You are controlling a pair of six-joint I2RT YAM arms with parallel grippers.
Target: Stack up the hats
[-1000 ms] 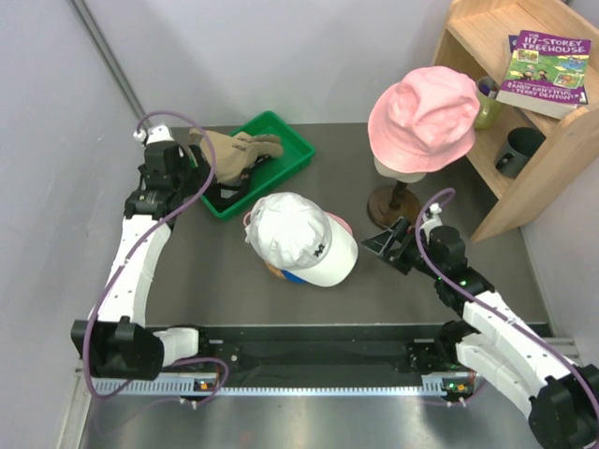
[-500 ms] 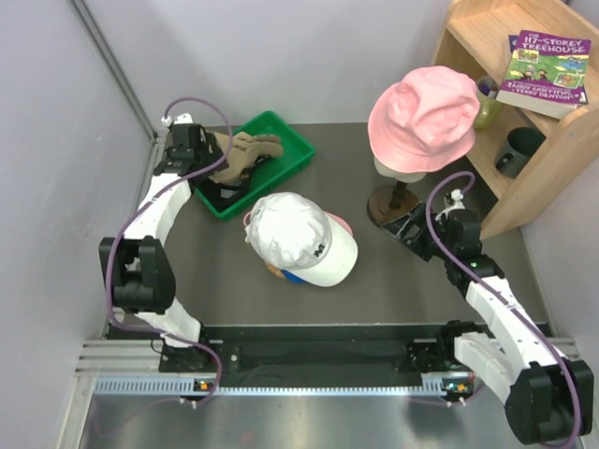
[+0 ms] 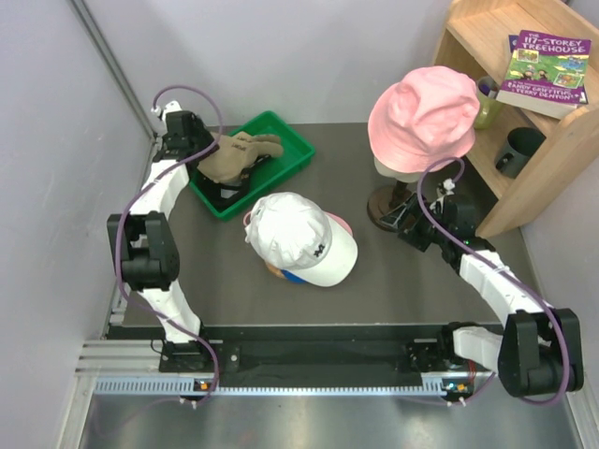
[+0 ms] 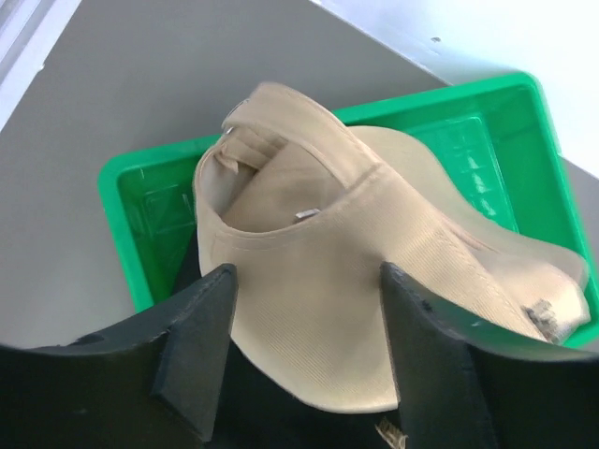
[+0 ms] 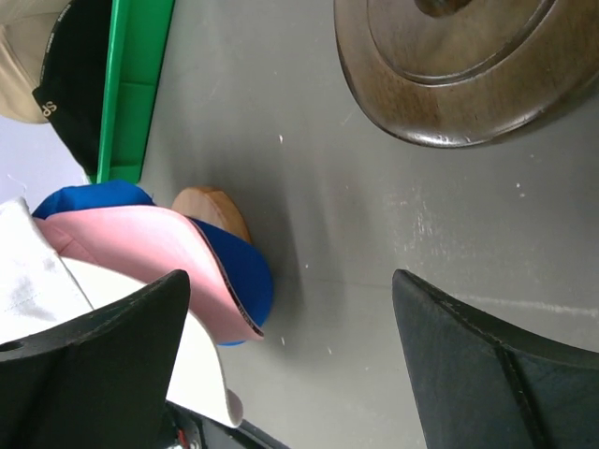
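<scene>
A white hat (image 3: 299,238) tops a pile in the middle of the table, over a pink hat (image 5: 150,248) and a blue hat (image 5: 239,281). A tan hat (image 4: 374,253) lies on a black hat (image 4: 262,412) in the green tray (image 3: 292,142). My left gripper (image 4: 307,271) is over the tray's near left end, open, its fingers straddling the tan hat's edge without visibly pinching it. My right gripper (image 5: 290,281) is open and empty, low over the table between the pile and the dark wooden stand base (image 5: 468,65).
A pink bucket hat (image 3: 423,117) sits on a cream head on the stand (image 3: 388,204). A wooden knob (image 5: 211,210) shows under the pile. The wooden shelf at the back right holds a book (image 3: 543,70), a green mug (image 3: 487,103) and a black cup (image 3: 519,150).
My left gripper has moved back and right to the tan hat, its jaws narrowing around it. My right gripper has swung back toward the stand base, still open.
</scene>
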